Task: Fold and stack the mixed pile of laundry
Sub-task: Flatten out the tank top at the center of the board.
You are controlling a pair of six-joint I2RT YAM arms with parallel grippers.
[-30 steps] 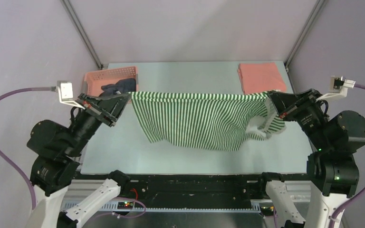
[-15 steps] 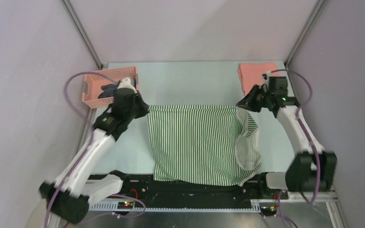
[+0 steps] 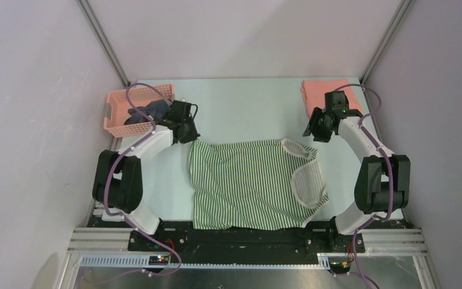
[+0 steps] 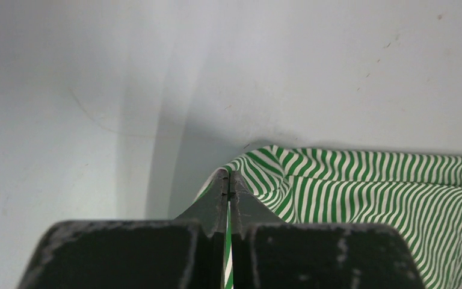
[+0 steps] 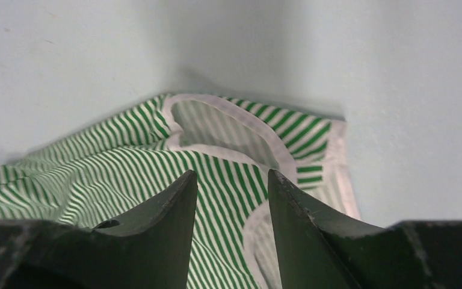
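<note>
**Striped shirt (image 3: 246,183) lies mid-frame**

My left end effector (image 4: 228,176) is pinched tight on the shirt's upper left corner. My right end effector (image 5: 231,176) is half open and holds nothing. The shirt is spread on the desk (image 3: 240,108).

Top view: high above the table's (image 3: 246,102) near edge, looking down. Wrist views: close, low, all sharing the striped garment (image 3: 246,180).
</note>
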